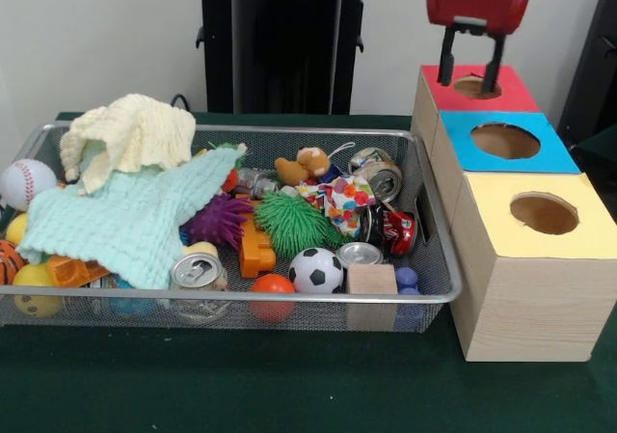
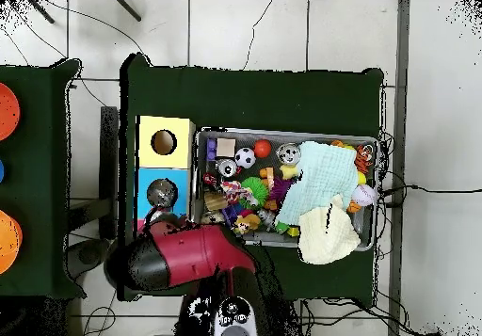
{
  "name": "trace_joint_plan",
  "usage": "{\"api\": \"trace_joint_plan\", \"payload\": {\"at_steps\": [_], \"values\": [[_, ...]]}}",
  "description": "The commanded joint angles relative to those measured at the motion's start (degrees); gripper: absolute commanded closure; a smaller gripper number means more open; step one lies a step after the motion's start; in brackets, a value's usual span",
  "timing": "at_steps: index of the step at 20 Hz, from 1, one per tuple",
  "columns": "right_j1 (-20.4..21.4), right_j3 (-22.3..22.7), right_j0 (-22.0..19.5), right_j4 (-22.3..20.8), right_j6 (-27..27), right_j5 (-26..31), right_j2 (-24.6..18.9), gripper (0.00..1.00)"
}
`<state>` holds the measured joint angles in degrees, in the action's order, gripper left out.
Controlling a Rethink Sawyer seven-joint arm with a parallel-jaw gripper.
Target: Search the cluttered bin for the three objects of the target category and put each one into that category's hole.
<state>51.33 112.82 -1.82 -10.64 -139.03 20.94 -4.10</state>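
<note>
the hand (image 1: 472,70) hangs over the red box's hole (image 1: 476,87), fingers apart and holding nothing.

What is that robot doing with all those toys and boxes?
The robot's tool hangs over the hole in the red box, with its fingers apart and nothing in them. Next to it stand a blue box and a yellow box, each with a hole on top. The wire bin beside them is full of balls, cans, toys and two knitted cloths. Nothing is being carried right now.
</note>
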Motion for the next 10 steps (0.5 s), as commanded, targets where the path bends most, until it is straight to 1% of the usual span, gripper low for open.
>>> {"api": "trace_joint_plan", "payload": {"at_steps": [1, 2, 4, 6, 8, 10], "values": [[-0.04, -3.54, -3.93, -5.71, 9.28, 0.44, -6.42, 1.00], [-0.09, -3.88, -3.92, -6.04, 9.56, 0.76, -6.22, 1.00], [0.62, -5.90, -3.97, -6.91, 10.88, 5.49, -6.30, 1.00], [1.12, -5.83, -7.06, -6.53, 13.27, 6.41, -9.41, 1.00], [1.50, -6.69, -10.06, -6.84, 16.72, 8.19, -12.48, 1.00], [2.12, -6.83, -11.76, -7.12, 17.76, 9.17, -14.39, 1.00]]}}
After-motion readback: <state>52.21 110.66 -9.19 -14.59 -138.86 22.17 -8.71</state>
